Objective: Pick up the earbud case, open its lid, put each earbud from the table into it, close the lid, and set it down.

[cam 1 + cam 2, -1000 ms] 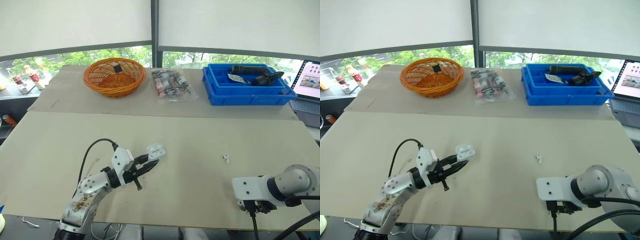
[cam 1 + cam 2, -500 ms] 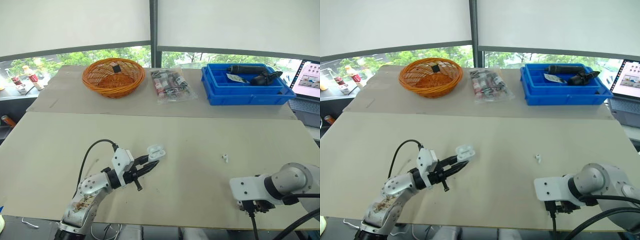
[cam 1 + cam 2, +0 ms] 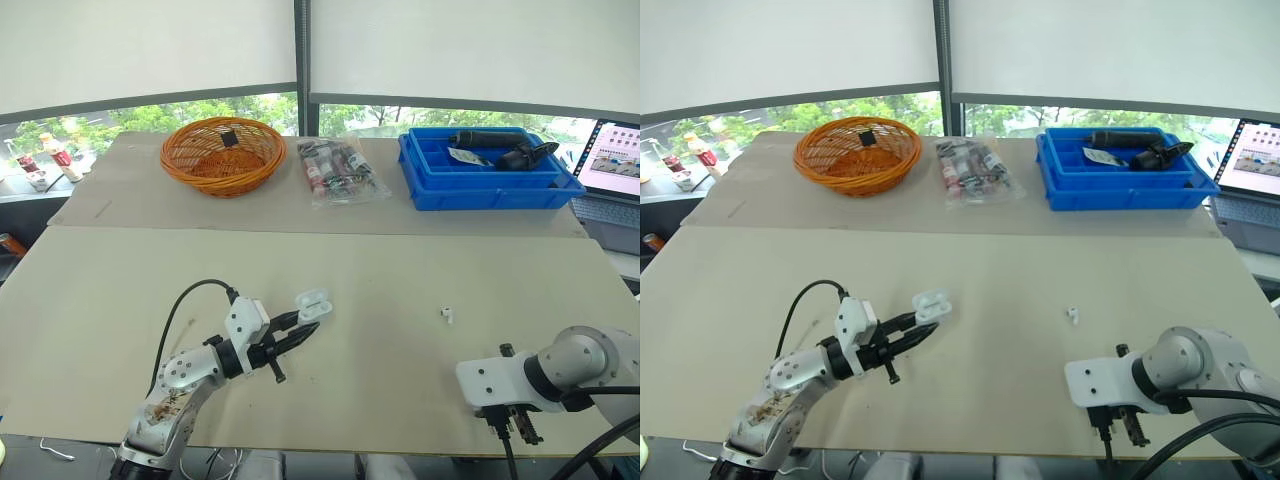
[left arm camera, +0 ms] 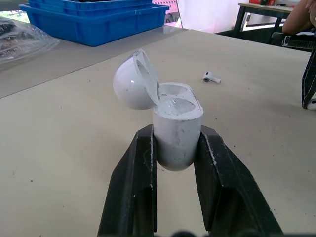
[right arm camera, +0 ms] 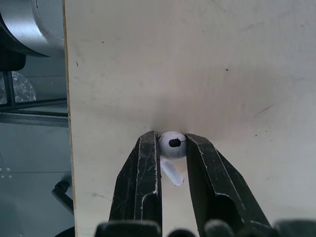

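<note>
- The left pincer [image 4: 177, 144] is closed on the lower body of the white earbud case [image 4: 177, 129], with one finger on each side.
- The left wrist view shows the lid [image 4: 133, 81] swung open. In the head views the case is a small white shape at the fingertips.
- A loose earbud [image 3: 449, 314] lies on the surface [image 3: 400, 250], well to the right of the case.
- The right wrist view shows the right pincer [image 5: 171, 139] clamped on a second earbud [image 5: 172, 144] by the surface's near edge.
</note>
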Robot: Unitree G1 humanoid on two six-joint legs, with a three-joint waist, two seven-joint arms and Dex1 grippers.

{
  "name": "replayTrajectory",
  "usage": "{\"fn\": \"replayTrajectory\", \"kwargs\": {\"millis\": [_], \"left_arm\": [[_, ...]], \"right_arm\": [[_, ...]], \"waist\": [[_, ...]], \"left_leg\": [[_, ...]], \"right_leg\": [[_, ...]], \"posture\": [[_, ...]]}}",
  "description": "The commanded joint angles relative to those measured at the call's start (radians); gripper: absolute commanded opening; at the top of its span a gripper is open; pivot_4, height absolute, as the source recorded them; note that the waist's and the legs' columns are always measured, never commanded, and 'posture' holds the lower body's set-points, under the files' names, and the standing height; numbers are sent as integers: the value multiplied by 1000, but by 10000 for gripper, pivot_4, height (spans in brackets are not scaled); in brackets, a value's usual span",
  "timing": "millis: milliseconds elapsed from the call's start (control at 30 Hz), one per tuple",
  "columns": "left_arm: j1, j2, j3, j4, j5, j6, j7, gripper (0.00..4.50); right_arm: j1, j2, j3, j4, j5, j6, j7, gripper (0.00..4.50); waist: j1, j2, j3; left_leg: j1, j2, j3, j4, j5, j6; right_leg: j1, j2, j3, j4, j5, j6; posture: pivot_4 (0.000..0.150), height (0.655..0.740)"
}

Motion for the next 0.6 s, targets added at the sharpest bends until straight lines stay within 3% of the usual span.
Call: {"fn": "replayTrajectory", "kwargs": {"millis": [33, 200, 300, 400, 500, 600], "left_arm": [[-8, -3, 1, -20, -1, -16, -3, 5420], [-32, -17, 2, 4, 4, -27, -8, 5420], [-62, -38, 6, 25, 1, -32, 1, 5420], [-95, -71, 4, 44, 0, -31, 16, 5420], [-125, -111, 0, 52, -2, -22, 38, 5420], [-153, -139, -2, 77, 4, -25, 51, 5420]], "right_arm": [[-15, 19, -51, -30, 38, 24, -5, 3528], [-59, 72, -153, -52, 159, 143, -16, 3528], [-138, 186, -246, -73, 304, 302, -68, 3528], [-250, 395, -326, -115, 461, 505, -199, 3528], [-363, 692, -412, -152, 592, 674, -399, 3528], [-414, 877, -444, -160, 630, 741, -549, 3528]], "waist": [[0, 0, 0], [5, 1, 1], [7, 1, 1], [7, 0, 1], [6, -1, 0], [9, 0, 0]], "left_leg": [[0, 0, 0, 0, 0, 0], [-1, 0, 0, 0, 0, 0], [-1, -1, 0, 1, 0, 0], [-2, -1, 0, 1, 0, 0], [-3, 0, -2, 1, 0, 0], [-5, -1, -3, 1, 0, 0]], "right_leg": [[0, 0, 0, 0, 0, 0], [0, 0, 0, 0, 0, 0], [0, 0, 0, 0, 0, 0], [0, 0, 0, 0, 1, 0], [-1, 1, -1, 0, 1, 0], [-3, 0, -1, 1, 1, 0]], "posture": [[1500, 6940], [1500, 6940], [1500, 6940], [1500, 6940], [1500, 6940], [1500, 6940]]}}
